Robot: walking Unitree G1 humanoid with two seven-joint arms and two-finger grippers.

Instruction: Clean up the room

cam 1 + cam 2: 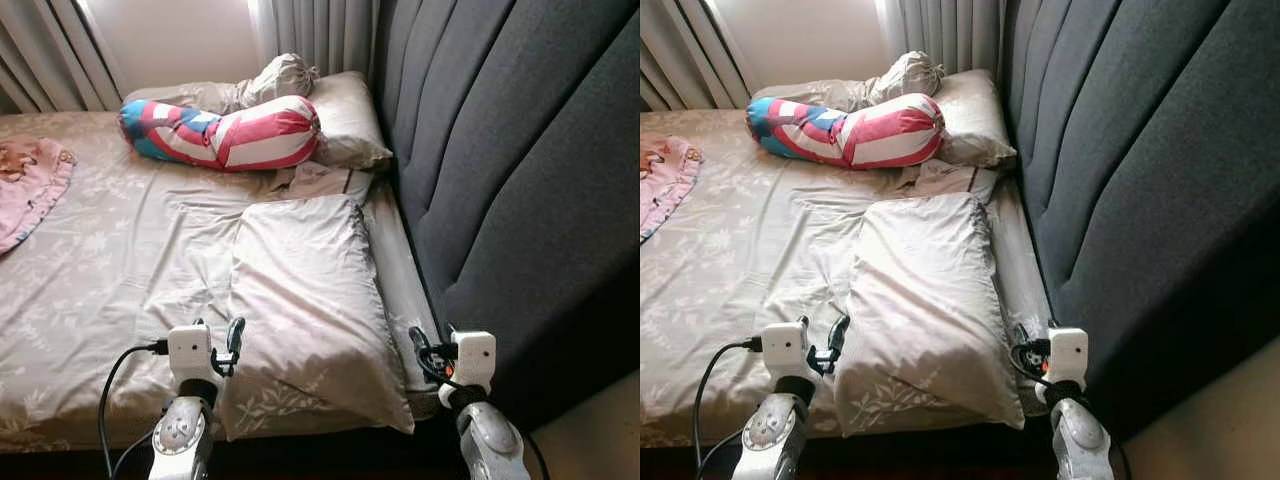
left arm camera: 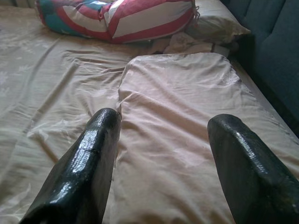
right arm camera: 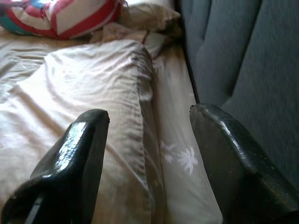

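Fingers spread wide on both sides, nothing held. The left end effector point(image 1: 232, 345) hovers at the near edge of the bed point(image 1: 110, 260), right at the near-left corner of the beige pillow point(image 1: 310, 300), with its fingers point(image 2: 88, 163) straddling that pillow's left side. The right end effector point(image 1: 425, 352) sits at the pillow's near-right corner, by the strip of sheet between the pillow and the grey headboard point(image 1: 500, 170).

So the pillow lies straight ahead, bracketed by the two arms, long axis running away from the robot along the headboard edge. Neither arm is clearly nearer, it looks like a two-handed lift, one corner each.

Farther up, at the far corner by the headboard: a striped bolster point(image 1: 225, 132) resting against another pillow point(image 1: 345, 115). Pink cloth point(image 1: 30, 185) sits at the left edge.
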